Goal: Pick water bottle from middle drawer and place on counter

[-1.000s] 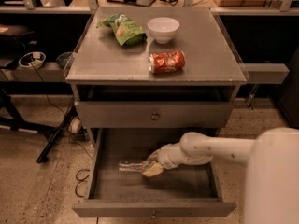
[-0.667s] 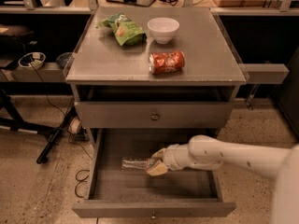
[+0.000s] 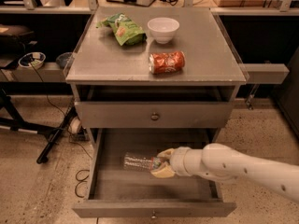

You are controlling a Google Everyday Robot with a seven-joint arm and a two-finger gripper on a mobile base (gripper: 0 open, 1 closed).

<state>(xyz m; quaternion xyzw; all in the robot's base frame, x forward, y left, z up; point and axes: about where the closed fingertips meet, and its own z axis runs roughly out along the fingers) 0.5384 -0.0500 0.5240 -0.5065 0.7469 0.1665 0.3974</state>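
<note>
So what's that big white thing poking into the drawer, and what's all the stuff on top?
That white thing is a robot's arm. One camera looks down on a grey cabinet from the front. At the arm's tip is the gripper, two fingers like a pincer, inside the open middle drawer. They pinch one end of a clear water bottle lying sideways. On the counter sit a green snack bag, a white bowl and a red can tipped on its side. The drawer above is shut.
</note>
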